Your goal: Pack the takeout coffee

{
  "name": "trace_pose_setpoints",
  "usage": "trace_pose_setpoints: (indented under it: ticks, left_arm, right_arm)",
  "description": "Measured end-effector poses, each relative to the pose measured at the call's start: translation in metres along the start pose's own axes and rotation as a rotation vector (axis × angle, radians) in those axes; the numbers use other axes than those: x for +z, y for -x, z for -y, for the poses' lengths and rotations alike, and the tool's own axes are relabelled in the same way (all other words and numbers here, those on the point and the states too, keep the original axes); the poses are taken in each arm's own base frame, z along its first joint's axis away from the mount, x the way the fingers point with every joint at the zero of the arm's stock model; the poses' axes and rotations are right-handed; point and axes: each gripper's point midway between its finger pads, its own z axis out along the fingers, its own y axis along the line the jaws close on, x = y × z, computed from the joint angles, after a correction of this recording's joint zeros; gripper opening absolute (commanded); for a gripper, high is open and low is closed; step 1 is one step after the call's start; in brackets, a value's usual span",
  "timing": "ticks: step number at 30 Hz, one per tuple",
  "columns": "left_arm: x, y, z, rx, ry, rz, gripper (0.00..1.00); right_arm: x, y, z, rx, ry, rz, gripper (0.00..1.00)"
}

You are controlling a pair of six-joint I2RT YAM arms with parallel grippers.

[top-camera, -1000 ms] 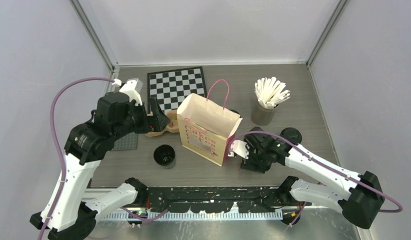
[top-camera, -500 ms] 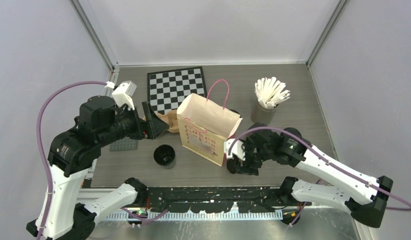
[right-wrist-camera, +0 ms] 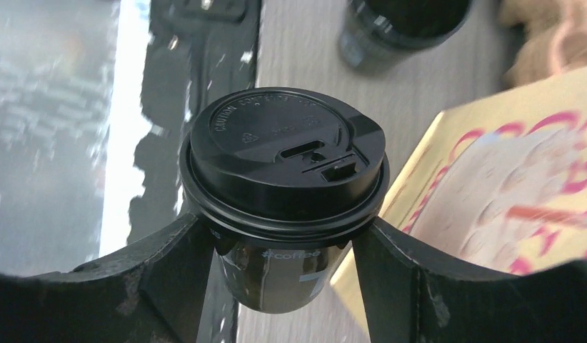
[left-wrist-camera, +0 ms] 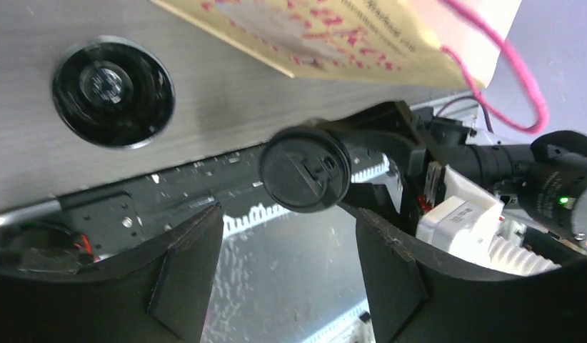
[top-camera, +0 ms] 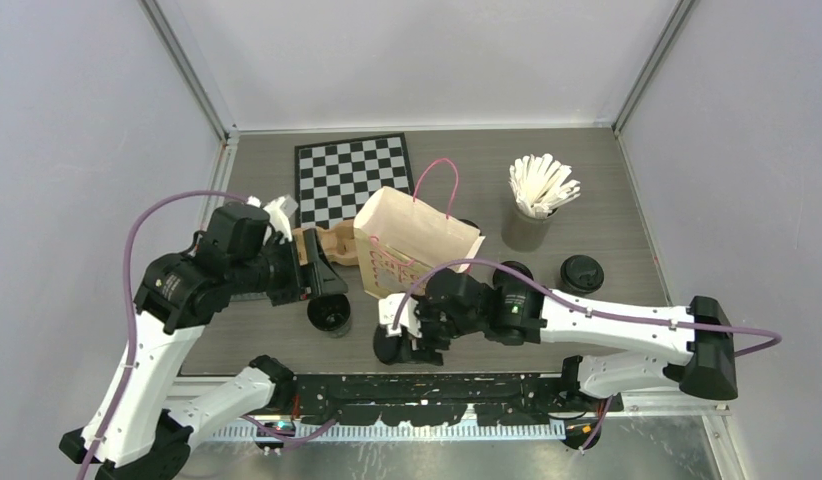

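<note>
Right gripper (right-wrist-camera: pixel 283 239) pinches the lidded black cup (right-wrist-camera: pixel 285 161); left gripper (left-wrist-camera: pixel 287 246) hangs spread.

We see a black cup (right-wrist-camera: pixel 276 279) with a slight sheen, its lid (right-wrist-camera: pixel 287 161) smooth plastic with raised lettering. The bag (right-wrist-camera: pixel 505 214) is matt tan paper printed pink. The table (top-camera: pixel 607 200) shows matt grey wood grain. The tray (top-camera: pixel 332 245) looks like rough brown pulp.

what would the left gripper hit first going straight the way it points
Likely the lidded cup in the right gripper, though depth is unclear; the open cup lies off to one side.
</note>
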Motion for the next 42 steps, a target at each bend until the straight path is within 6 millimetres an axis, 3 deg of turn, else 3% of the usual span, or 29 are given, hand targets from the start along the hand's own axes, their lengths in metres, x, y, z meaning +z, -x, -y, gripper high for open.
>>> trace_pose_setpoints:
  ticks: [3, 8, 16, 22, 29, 42]
  left_arm:
    - [0.007, -0.018, 0.001, -0.077, -0.032, -0.066, 0.64]
    - [0.009, -0.036, 0.011, -0.192, -0.115, -0.125, 0.65]
    - [0.001, -0.037, 0.029, -0.281, -0.239, -0.102, 0.68]
    - [-0.003, -0.031, 0.036, -0.330, -0.275, -0.073, 0.69]
    - [-0.001, -0.026, 0.037, -0.345, -0.267, -0.062, 0.69]
    - [0.006, -0.014, 0.039, -0.368, -0.228, -0.056, 0.70]
  right_arm:
    - [0.011, 0.026, 0.017, 0.001, -0.077, 0.096, 0.71]
    - [0.010, 0.062, 0.038, 0.000, -0.183, 0.228, 0.72]
    - [0.001, 0.095, 0.041, 0.010, -0.252, 0.347, 0.72]
    - [-0.022, 0.115, 0.044, 0.023, -0.319, 0.430, 0.72]
    - [-0.038, 0.123, 0.048, 0.035, -0.365, 0.469, 0.72]
    - [-0.053, 0.117, 0.053, 0.048, -0.425, 0.481, 0.72]
